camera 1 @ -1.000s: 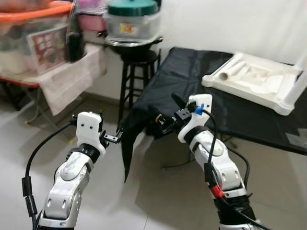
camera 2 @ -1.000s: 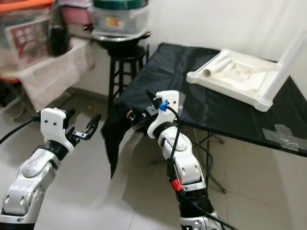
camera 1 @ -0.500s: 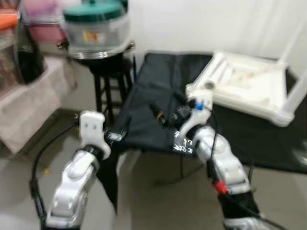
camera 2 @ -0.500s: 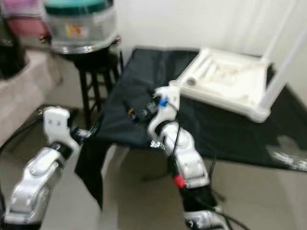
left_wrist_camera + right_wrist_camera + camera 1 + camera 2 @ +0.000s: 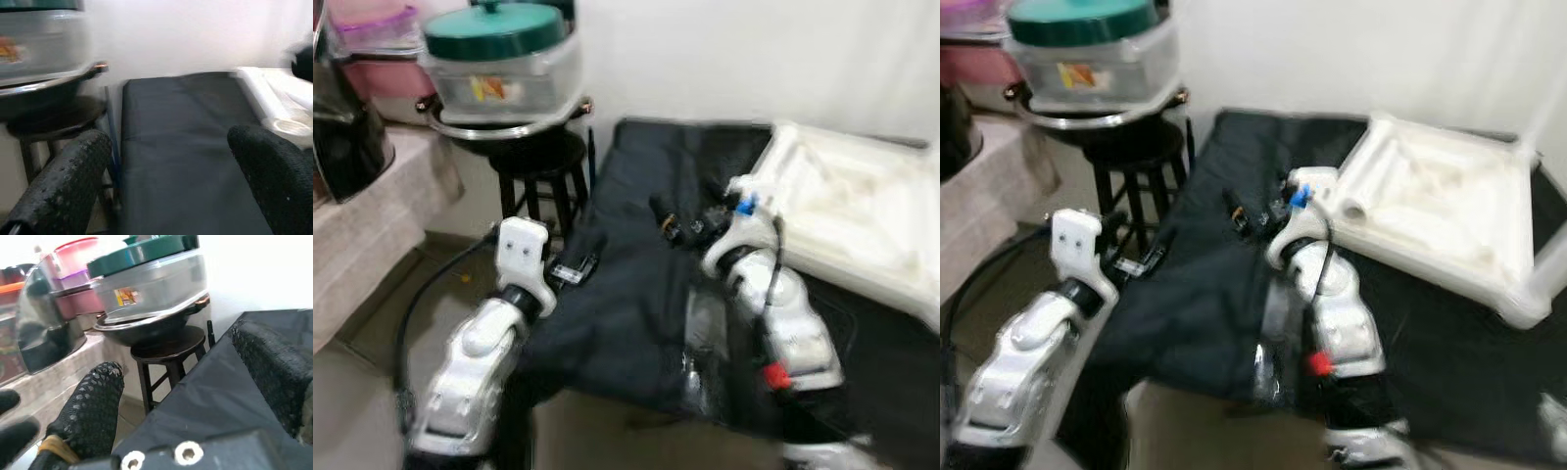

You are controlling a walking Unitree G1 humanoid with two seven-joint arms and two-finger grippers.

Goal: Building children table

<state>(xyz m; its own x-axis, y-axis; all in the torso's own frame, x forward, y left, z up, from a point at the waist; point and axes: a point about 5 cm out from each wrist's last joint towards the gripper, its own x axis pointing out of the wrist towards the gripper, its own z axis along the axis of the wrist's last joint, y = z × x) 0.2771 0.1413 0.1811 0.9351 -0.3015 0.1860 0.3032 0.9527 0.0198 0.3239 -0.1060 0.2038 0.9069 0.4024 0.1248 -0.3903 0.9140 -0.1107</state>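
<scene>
In the left eye view, which is a bit blurry, I see my left gripper (image 5: 576, 269) in the middle left of the frame, over the near edge of the black cloth (image 5: 636, 294) that covers the work table. Its two black fingers are spread and hold nothing. My right gripper (image 5: 677, 221) is near the middle, a little higher, over the same cloth. The white children's table top (image 5: 847, 220) lies upside down on the cloth at the right side of the frame. At the upper left a clear tub with a green lid (image 5: 501, 61) sits in a pan on a black stool (image 5: 536, 166).

In the right eye view I see the same scene, and a round leg socket (image 5: 1352, 210) shows at the near corner of the white top, just beside my right wrist.

In the left wrist view, both fingers (image 5: 66, 183) are wide apart with only the black cloth between them.

In the right wrist view, the fingers (image 5: 93, 406) are also spread and empty, above the cloth's edge, with the stool and tub past them.
</scene>
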